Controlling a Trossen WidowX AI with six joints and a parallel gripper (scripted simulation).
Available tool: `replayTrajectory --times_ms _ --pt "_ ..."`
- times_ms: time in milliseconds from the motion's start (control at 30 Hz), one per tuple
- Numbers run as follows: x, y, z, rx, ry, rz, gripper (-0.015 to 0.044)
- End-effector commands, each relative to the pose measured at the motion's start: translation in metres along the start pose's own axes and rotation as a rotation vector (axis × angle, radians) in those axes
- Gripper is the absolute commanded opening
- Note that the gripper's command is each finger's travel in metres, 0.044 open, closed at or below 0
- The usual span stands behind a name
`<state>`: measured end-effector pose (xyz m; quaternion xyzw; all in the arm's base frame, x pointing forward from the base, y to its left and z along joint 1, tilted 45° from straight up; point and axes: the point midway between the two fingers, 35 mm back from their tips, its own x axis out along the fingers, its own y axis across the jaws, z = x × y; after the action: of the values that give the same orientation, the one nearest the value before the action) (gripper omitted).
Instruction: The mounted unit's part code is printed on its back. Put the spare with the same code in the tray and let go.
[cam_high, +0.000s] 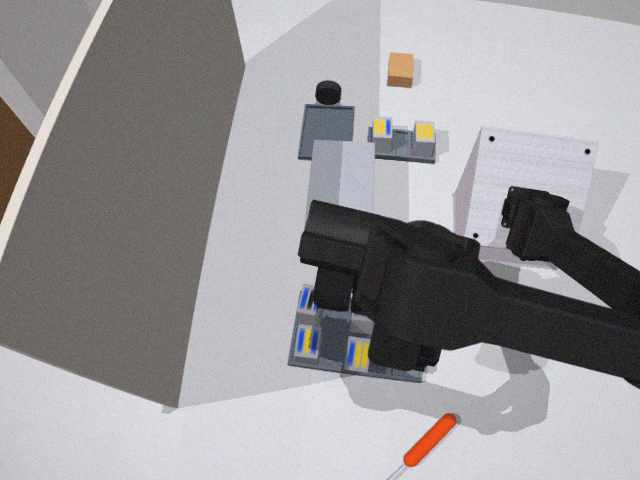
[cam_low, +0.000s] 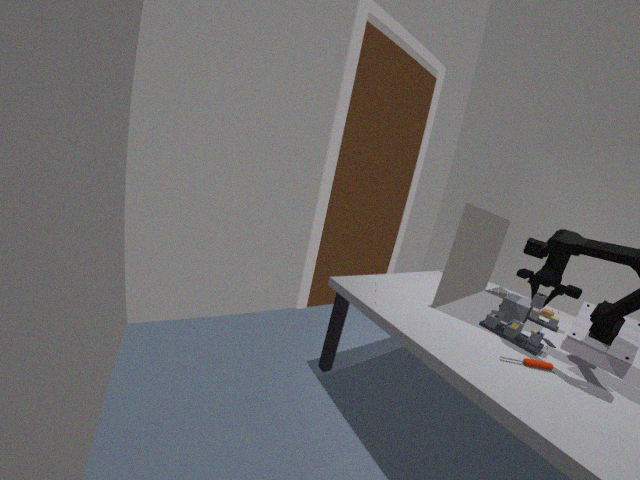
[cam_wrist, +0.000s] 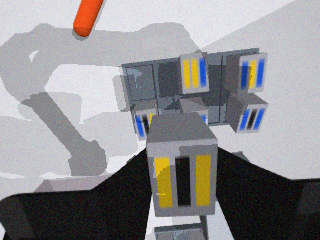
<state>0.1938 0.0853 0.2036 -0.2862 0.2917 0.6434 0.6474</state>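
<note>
My gripper is shut on a grey block with yellow, black and yellow stripes. It holds the block above the spares rack. Several striped blocks stand in the rack, among them a blue-yellow-blue one and a yellow-yellow-blue one. A bare slate tray lies farther back in the top view. The arm hides the fingers in that view. I cannot tell which object is the mounted unit; its back code is not readable.
A large grey box stands between rack and tray. A two-block holder, black puck and orange cube are near the tray. A tall panel stands left. An orange-handled screwdriver lies in front.
</note>
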Motion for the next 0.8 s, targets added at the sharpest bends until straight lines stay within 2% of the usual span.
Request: replayTrajectory --times_ms 0,767 --pt "-0.004 -0.02 -0.013 0.0 0.017 -0.009 0.0" --pt "-0.015 -0.102 -0.09 -0.018 0.04 -0.006 0.0"
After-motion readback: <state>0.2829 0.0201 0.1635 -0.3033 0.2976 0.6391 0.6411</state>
